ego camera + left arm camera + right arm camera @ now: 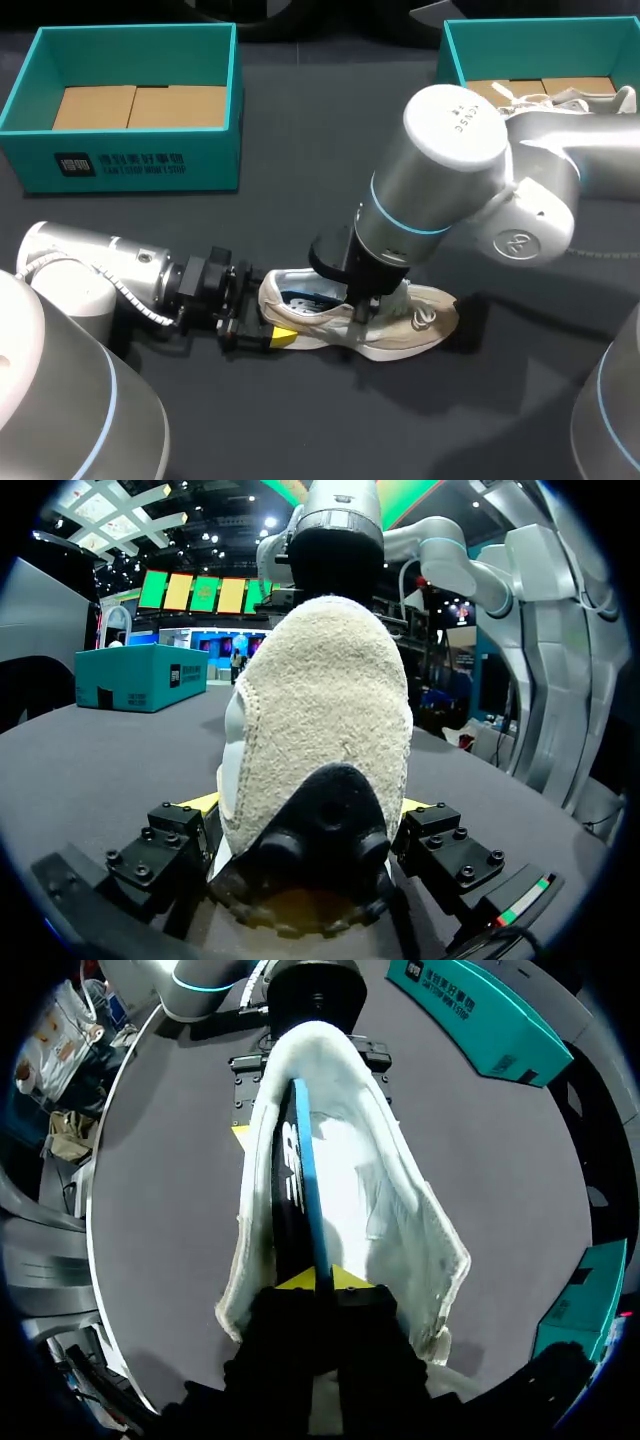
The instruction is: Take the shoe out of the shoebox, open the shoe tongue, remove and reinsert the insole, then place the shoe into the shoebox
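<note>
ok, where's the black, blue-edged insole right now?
The insole stands on edge inside the beige knit shoe at table centre in the head view, pinched by the right gripper; the left gripper clamps the heel.

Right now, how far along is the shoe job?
Done: the shoe is out on the table, its opening spread wide. In hand: the left tool grips the heel; the right tool pinches the insole, on edge inside the shoe, coming out or going back I cannot tell. Left: seat the insole flat, then put the shoe in the shoebox.
</note>
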